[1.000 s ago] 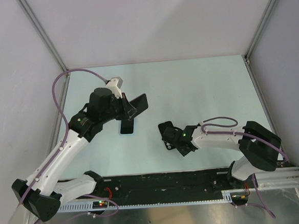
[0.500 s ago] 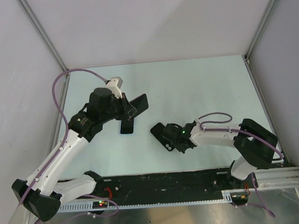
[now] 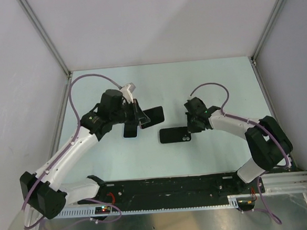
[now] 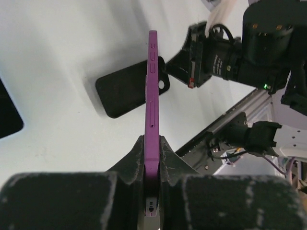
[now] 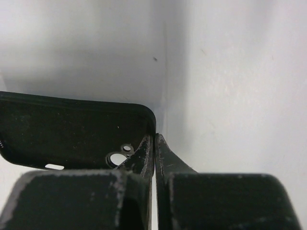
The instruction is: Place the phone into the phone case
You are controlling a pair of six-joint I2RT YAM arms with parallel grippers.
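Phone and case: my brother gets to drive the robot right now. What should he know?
The left gripper is shut on the purple phone, held on edge above the table.
The right gripper is shut on the end wall of the black phone case, by the camera hole; the case lies flat on the table.
Done: phone lifted, case gripped.
Left: turn the phone flat, lower it into the case, press it in.
Another black flat thing lies near the left arm.

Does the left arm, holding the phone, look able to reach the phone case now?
Probably yes. The phone case lies flat close beside the left gripper holding the phone, bare table between. The right gripper pinches only its far end, leaving most free.
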